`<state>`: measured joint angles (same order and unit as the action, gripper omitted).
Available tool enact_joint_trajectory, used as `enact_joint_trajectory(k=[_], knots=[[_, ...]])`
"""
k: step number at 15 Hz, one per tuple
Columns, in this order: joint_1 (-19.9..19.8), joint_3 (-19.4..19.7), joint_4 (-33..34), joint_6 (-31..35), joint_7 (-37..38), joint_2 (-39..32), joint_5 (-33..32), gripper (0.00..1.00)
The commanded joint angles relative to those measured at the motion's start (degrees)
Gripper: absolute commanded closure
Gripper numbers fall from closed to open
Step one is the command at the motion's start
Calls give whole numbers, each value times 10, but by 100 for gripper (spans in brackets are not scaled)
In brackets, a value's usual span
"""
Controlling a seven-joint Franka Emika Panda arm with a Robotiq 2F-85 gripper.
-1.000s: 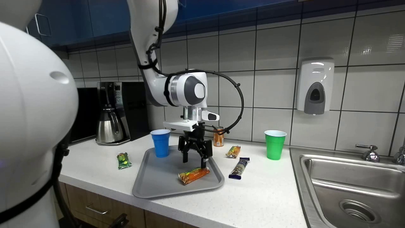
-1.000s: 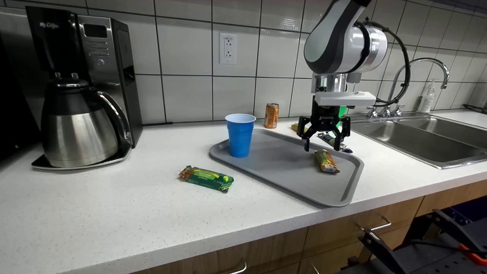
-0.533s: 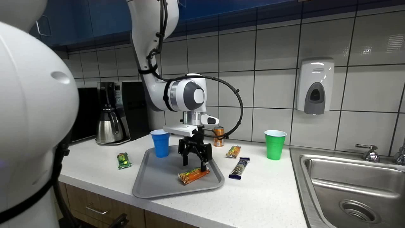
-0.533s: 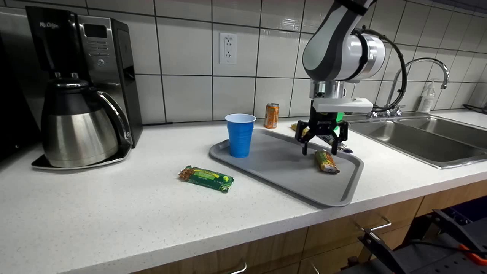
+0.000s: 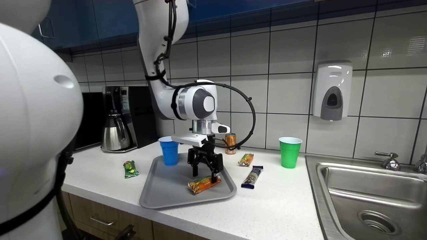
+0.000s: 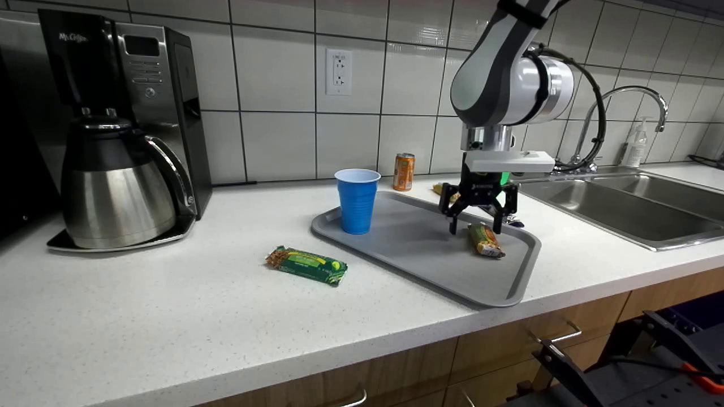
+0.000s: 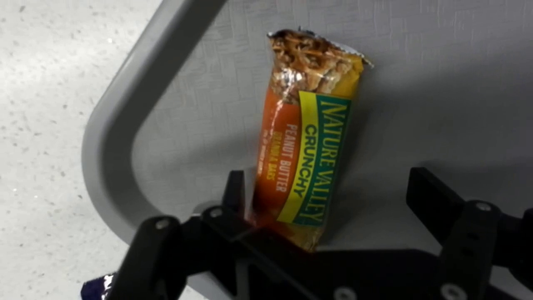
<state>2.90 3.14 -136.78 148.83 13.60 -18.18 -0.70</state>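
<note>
Lowered gripper (image 6: 475, 227) slightly since earlier, closer to bar (image 6: 486, 243) on tray (image 6: 418, 254); spread astride it, pinching nothing, with blue cup (image 6: 357, 204) at bar's 10 o'clock in an exterior view

In an exterior view we're parked beside the arm (image 5: 33, 116), facing the wall (image 5: 290, 93) across the surface (image 5: 267, 206), sink (image 5: 370, 206) close by. In an exterior view we're near the coffee maker (image 6: 158, 113), eyeing the wall on a slant, sink farther off. Both share the tray (image 6: 407, 249). Wrist cam's super close, looking down past the end effector (image 7: 327, 186) at the bar (image 7: 306, 141).
</note>
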Motion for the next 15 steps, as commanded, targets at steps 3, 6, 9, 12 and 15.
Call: enact_joint_trajectory(k=[3,6,9,12,15], knots=[[4,4,-19,17,17,11,-2,26],[4,4,-22,22,16,13,0,49],[3,4,-23,26,15,14,1,73],[3,3,-24,27,14,16,2,82],[3,2,-23,28,12,22,2,82]])
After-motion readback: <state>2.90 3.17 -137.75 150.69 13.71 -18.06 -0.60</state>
